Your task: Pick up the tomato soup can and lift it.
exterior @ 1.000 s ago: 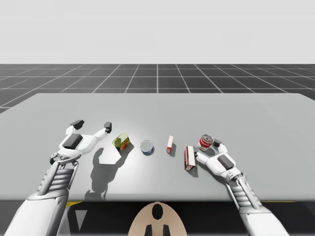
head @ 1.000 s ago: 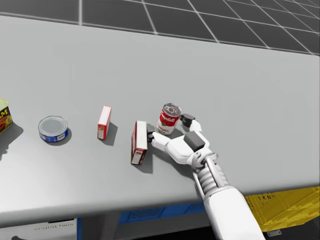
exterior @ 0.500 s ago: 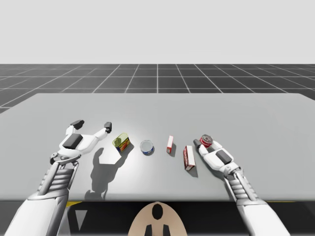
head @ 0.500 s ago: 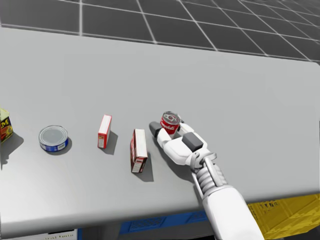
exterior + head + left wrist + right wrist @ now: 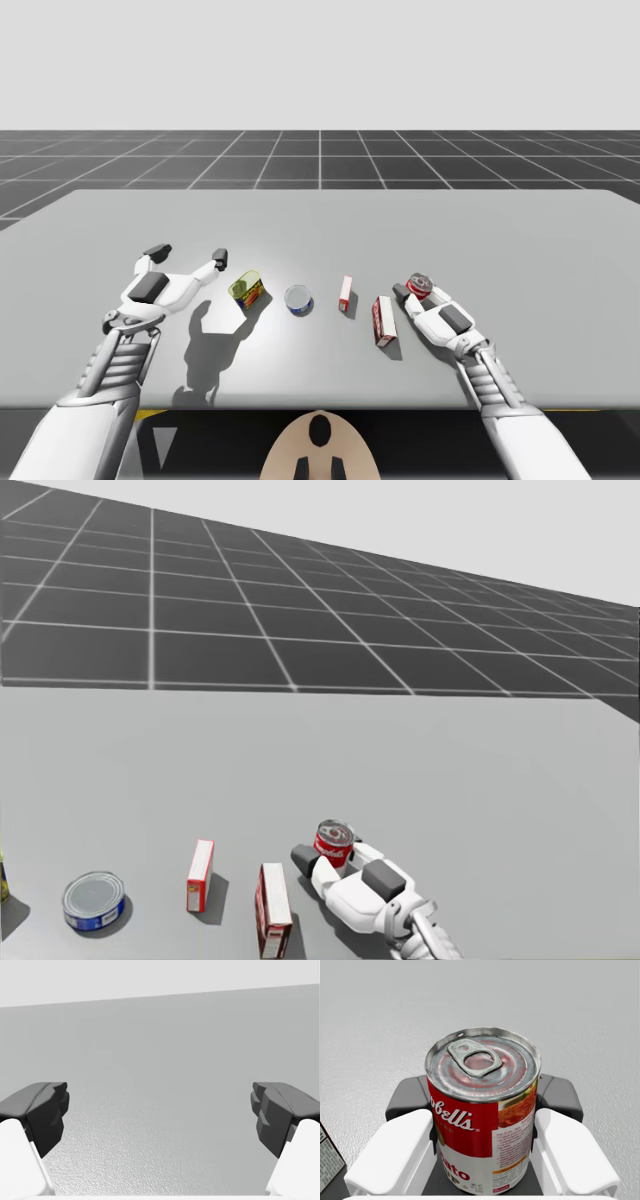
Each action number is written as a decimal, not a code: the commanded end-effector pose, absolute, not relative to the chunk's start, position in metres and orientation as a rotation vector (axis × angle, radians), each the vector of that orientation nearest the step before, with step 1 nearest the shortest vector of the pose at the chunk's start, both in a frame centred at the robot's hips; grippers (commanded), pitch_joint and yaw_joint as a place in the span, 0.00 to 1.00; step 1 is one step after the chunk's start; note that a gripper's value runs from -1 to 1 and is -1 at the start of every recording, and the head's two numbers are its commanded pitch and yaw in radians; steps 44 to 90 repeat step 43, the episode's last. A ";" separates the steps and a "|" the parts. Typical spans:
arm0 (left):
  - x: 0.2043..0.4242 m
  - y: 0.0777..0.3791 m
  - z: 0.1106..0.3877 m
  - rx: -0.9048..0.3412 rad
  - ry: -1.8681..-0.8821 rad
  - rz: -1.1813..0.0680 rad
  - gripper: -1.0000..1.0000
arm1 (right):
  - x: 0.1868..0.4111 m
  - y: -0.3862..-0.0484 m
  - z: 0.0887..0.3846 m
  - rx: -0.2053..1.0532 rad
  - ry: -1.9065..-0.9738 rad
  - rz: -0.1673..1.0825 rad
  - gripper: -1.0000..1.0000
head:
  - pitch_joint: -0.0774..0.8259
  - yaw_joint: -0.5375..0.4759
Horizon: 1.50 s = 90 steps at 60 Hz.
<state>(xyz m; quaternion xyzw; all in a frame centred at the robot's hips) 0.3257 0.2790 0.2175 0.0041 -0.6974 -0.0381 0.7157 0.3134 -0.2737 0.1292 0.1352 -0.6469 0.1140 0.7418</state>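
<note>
The tomato soup can (image 5: 482, 1110), red and white with a silver pull-tab lid, stands upright between my right gripper's (image 5: 484, 1110) fingers (image 5: 560, 1097), which press it from both sides. In the high view the can (image 5: 419, 286) sits at the table's front right with my right gripper (image 5: 418, 291) shut on it. The head view has the can (image 5: 335, 842) just ahead of the white hand, inside my right gripper (image 5: 332, 852). My left gripper (image 5: 188, 254) hovers open at the front left, and in its wrist view the left gripper (image 5: 160, 1110) has bare table between its fingers.
A red and white box (image 5: 384, 320) (image 5: 272, 910) lies just left of the right hand. Further left stand a smaller red and white box (image 5: 345, 293) (image 5: 200, 875), a flat blue tin (image 5: 298, 299) (image 5: 94, 900) and a green-yellow can (image 5: 248, 288) near the left gripper.
My right gripper's fingers have shut on the soup can. My head has turned upward, so the table things sit lower in the head view. The left arm has not moved.
</note>
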 end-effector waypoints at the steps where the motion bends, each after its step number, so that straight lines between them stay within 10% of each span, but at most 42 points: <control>1: 0.326 0.279 0.218 0.009 -1.545 -0.080 0.00 | 0.311 -0.272 0.128 0.299 -1.406 0.248 1.00 | 0.46 0.19; 43: 0.325 0.280 0.220 -0.009 -1.546 -0.075 0.00 | 0.292 -0.274 0.328 0.215 -1.787 0.310 1.00 | 0.46 0.20; 90: 0.325 0.280 0.220 -0.009 -1.546 -0.075 0.00 | 0.292 -0.274 0.328 0.215 -1.787 0.310 1.00 | 0.46 0.20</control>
